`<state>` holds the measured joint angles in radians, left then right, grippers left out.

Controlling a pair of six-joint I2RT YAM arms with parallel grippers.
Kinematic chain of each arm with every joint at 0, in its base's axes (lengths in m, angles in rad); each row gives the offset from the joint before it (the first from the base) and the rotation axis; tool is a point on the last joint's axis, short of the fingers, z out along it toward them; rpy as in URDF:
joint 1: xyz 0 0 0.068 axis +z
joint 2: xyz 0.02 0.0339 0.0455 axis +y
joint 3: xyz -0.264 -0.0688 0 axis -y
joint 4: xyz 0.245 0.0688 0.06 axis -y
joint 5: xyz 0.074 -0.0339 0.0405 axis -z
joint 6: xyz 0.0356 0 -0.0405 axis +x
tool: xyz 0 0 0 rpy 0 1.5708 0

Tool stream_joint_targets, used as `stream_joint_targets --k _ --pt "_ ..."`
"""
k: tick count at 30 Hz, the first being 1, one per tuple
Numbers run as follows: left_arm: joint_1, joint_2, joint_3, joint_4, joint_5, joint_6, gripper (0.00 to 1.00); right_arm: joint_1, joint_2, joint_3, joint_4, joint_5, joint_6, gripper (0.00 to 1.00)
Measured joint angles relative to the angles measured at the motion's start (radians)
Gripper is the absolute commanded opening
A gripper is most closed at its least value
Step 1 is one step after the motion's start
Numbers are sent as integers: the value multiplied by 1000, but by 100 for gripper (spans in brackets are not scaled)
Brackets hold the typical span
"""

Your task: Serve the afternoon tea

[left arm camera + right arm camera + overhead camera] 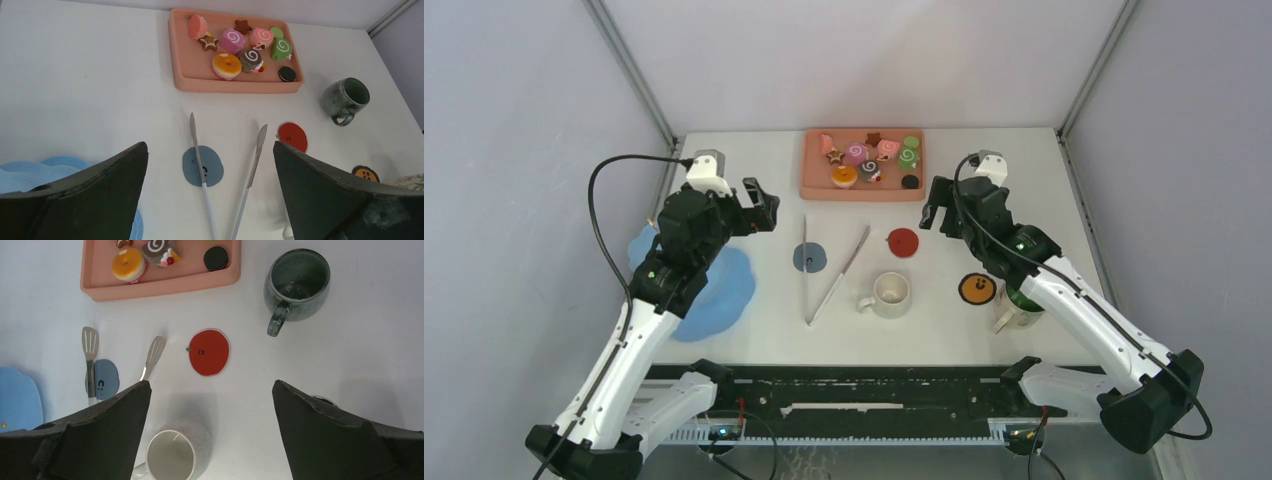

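Note:
Small toy pastries [869,160] [240,47] lie on the salmon-pink tray [819,187] at the back centre. The blue dessert tower [724,290] stands at the left, partly under my left arm. A cream mug [890,294] [172,452] sits near the middle. A dark grey-green mug [297,285] [346,97] stands right of the tray. A third mug [1020,306] shows partly under my right forearm. My left gripper [761,212] [210,145] hovers open above the tongs. My right gripper [935,212] [211,382] hovers open above the red coaster, holding nothing.
Thin metal tongs [834,272] [227,180] lie spread in a V at the centre, one arm across a blue coaster [809,257]. A red coaster [903,241] [210,352] and an orange coaster [977,288] lie to the right.

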<state>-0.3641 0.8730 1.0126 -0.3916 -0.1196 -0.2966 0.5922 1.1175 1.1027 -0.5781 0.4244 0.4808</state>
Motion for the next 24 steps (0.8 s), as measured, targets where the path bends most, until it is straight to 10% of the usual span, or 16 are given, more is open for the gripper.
stream_joint_targets --k 17,24 --pt "0 29 3 -9 1 1 100 12 2 0 -2 -19 20 100" --pt "0 443 259 -148 -60 19 100 12 48 0 6 -124 14 100"
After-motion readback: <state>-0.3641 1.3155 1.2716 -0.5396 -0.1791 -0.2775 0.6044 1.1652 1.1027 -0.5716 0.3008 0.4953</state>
